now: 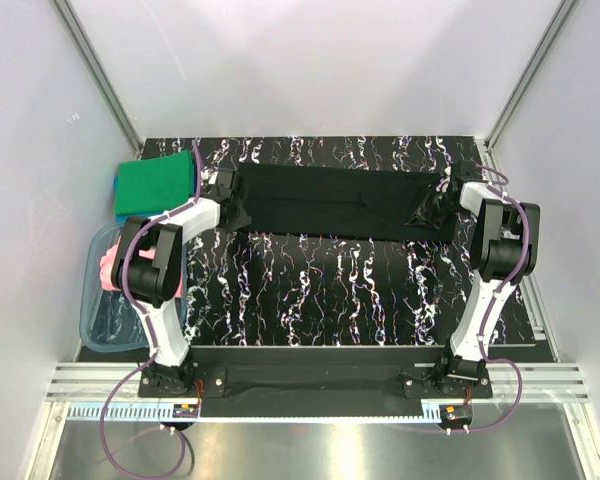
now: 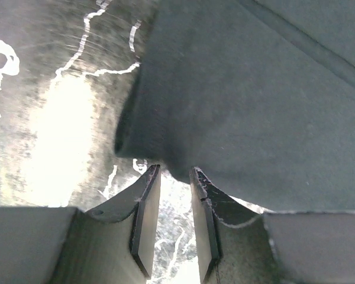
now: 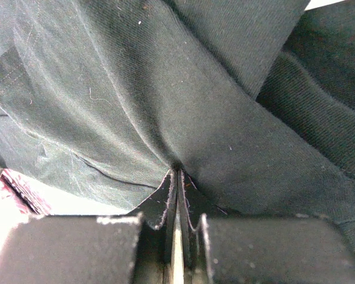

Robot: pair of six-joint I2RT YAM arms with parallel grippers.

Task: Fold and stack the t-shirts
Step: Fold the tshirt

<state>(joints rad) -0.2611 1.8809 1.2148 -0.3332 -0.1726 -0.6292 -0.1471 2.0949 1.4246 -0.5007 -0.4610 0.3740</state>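
Note:
The black t-shirt (image 1: 335,203) lies folded into a long band across the far part of the table. My left gripper (image 1: 223,200) is at its left end. In the left wrist view the gripper (image 2: 174,171) is open, its tips at the rolled edge of the black cloth (image 2: 254,106) with nothing between the jaws. My right gripper (image 1: 435,205) is at the shirt's right end. In the right wrist view it (image 3: 177,171) is shut on a pinch of the black cloth (image 3: 165,89). A folded green shirt (image 1: 155,187) lies at far left on a blue one (image 1: 117,197).
A clear blue-tinted tub (image 1: 95,325) stands on the table's left edge with the pink shirt (image 1: 108,265) in it. The black marbled table top (image 1: 320,290) stretches between the shirt and the arm bases. White walls close in on the sides and the back.

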